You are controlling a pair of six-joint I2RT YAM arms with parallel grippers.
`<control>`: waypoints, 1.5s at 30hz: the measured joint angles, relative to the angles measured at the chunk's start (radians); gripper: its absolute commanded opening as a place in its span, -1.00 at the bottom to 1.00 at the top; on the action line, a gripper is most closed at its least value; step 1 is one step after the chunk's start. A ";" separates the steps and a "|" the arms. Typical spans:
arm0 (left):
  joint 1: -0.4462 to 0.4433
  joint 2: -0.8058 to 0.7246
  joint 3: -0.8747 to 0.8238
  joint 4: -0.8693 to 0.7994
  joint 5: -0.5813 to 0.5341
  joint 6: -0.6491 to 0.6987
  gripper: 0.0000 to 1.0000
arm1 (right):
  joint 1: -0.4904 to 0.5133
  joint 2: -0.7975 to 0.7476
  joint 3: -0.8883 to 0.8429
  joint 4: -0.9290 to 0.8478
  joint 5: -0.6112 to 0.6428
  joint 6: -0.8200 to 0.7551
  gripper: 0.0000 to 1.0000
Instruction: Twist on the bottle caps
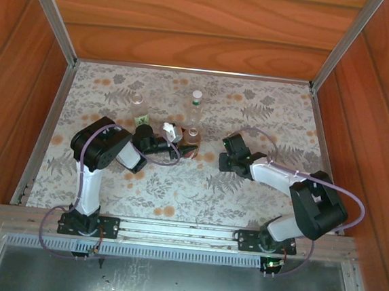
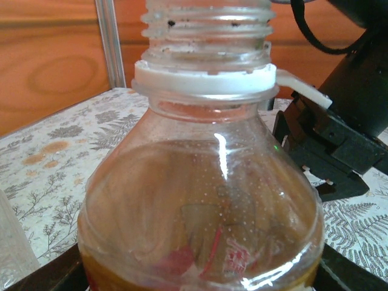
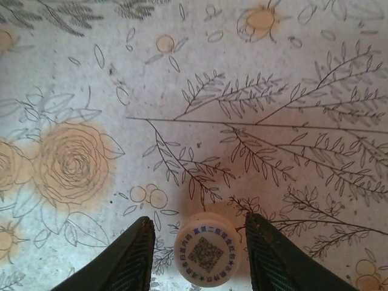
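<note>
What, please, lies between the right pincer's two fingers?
A small round white plastic cap with a printed code on top lies on the flowered mat between the fingers, seen from the right wrist.

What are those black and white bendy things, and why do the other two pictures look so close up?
Those are two robot arms bolted to a table edge, seen from above. They sit on a flowery mat with three small bottles. The other pictures come from little cameras on each arm's wrist. The left gripper is at the bottle with amber liquid; its camera looks right at the bare threaded neck, which has no cap yet. The right gripper points down at the mat, its two dark fingers standing on either side of a white cap with a square code printed on it. They are not squeezing it yet.
</note>
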 measured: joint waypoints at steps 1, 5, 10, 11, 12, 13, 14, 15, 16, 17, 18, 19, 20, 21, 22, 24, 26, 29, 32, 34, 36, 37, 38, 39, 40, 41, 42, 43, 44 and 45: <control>0.000 0.000 0.000 0.000 0.000 0.000 0.22 | 0.000 0.005 0.000 -0.001 -0.002 0.000 -0.21; 0.000 0.000 0.000 0.000 0.000 -0.004 0.22 | 0.000 0.021 0.000 -0.003 -0.015 0.003 -0.30; 0.000 0.000 0.000 0.000 0.000 -0.012 0.22 | -0.003 0.030 0.003 -0.003 -0.024 0.003 -0.28; 0.000 0.000 0.000 0.000 0.001 -0.015 0.22 | -0.006 0.032 0.005 -0.004 -0.024 0.003 -0.31; 0.000 0.000 0.000 0.000 0.002 -0.018 0.22 | -0.006 0.035 0.005 -0.004 -0.024 0.003 -0.36; 0.000 0.000 0.000 0.000 0.003 -0.020 0.22 | -0.006 0.036 0.006 -0.003 -0.025 0.003 -0.40; 0.000 0.000 0.000 0.000 0.003 -0.022 0.22 | -0.006 0.036 0.007 -0.003 -0.026 0.003 -0.42; 0.000 0.000 0.000 0.000 0.005 -0.023 0.22 | -0.006 0.036 0.008 -0.003 -0.026 0.003 -0.42; 0.000 0.000 0.000 0.000 0.006 -0.023 0.22 | -0.006 0.035 0.010 -0.004 -0.026 0.003 -0.42; 0.000 0.000 0.000 0.000 0.007 -0.024 0.22 | -0.006 0.035 0.010 -0.005 -0.026 0.003 -0.42; 0.000 0.000 0.000 0.000 0.008 -0.024 0.22 | -0.006 0.034 0.010 -0.007 -0.026 0.003 -0.42; 0.000 0.000 0.000 0.000 0.008 -0.024 0.22 | -0.006 0.032 0.011 -0.011 -0.026 0.003 -0.42; 0.000 0.000 0.000 -0.001 0.009 -0.025 0.22 | -0.006 0.029 0.011 -0.018 -0.027 0.003 -0.41; 0.000 0.000 0.000 -0.001 0.010 -0.026 0.22 | -0.006 0.024 0.011 -0.025 -0.027 0.002 -0.41; 0.000 0.000 0.000 -0.001 0.012 -0.026 0.22 | -0.006 0.016 0.014 -0.036 -0.028 0.000 -0.40; 0.000 0.000 0.002 -0.002 0.019 -0.028 0.22 | -0.006 -0.006 0.027 -0.065 -0.032 -0.006 -0.40; 0.000 0.003 0.005 -0.003 0.024 -0.030 0.22 | -0.006 -0.035 0.052 -0.097 -0.042 -0.016 -0.40; 0.000 0.007 0.012 -0.004 0.029 -0.036 0.22 | -0.006 -0.085 0.102 -0.138 -0.068 -0.034 -0.40; 0.000 0.010 0.016 -0.005 0.034 -0.042 0.22 | -0.005 -0.132 0.157 -0.179 -0.103 -0.051 -0.40; 0.000 0.012 0.017 -0.004 0.035 -0.044 0.22 | -0.002 -0.158 0.191 -0.208 -0.124 -0.061 -0.40; 0.000 0.012 0.018 -0.004 0.036 -0.044 0.22 | 0.009 -0.185 0.230 -0.236 -0.148 -0.075 -0.40; 0.000 0.013 0.018 -0.004 0.036 -0.044 0.22 | 0.014 -0.195 0.246 -0.246 -0.155 -0.079 -0.40; 0.000 0.013 0.018 -0.004 0.037 -0.044 0.22 | 0.024 -0.206 0.268 -0.259 -0.163 -0.085 -0.39; 0.000 0.013 0.019 -0.004 0.037 -0.044 0.22 | 0.034 -0.214 0.290 -0.271 -0.171 -0.090 -0.38; 0.000 0.014 0.021 -0.004 0.040 -0.044 0.22 | 0.045 -0.217 0.309 -0.280 -0.177 -0.096 -0.38; 0.000 0.017 0.023 -0.004 0.043 -0.045 0.22 | 0.058 -0.219 0.333 -0.290 -0.183 -0.103 -0.38; 0.000 0.018 0.025 -0.003 0.045 -0.045 0.22 | 0.070 -0.218 0.356 -0.299 -0.188 -0.110 -0.38; 0.000 0.020 0.028 -0.004 0.049 -0.045 0.22 | 0.082 -0.216 0.377 -0.308 -0.191 -0.117 -0.38; 0.000 0.023 0.032 -0.004 0.053 -0.045 0.22 | 0.093 -0.212 0.404 -0.317 -0.193 -0.126 -0.38; 0.000 0.024 0.035 -0.004 0.056 -0.046 0.22 | 0.104 -0.204 0.431 -0.325 -0.196 -0.135 -0.38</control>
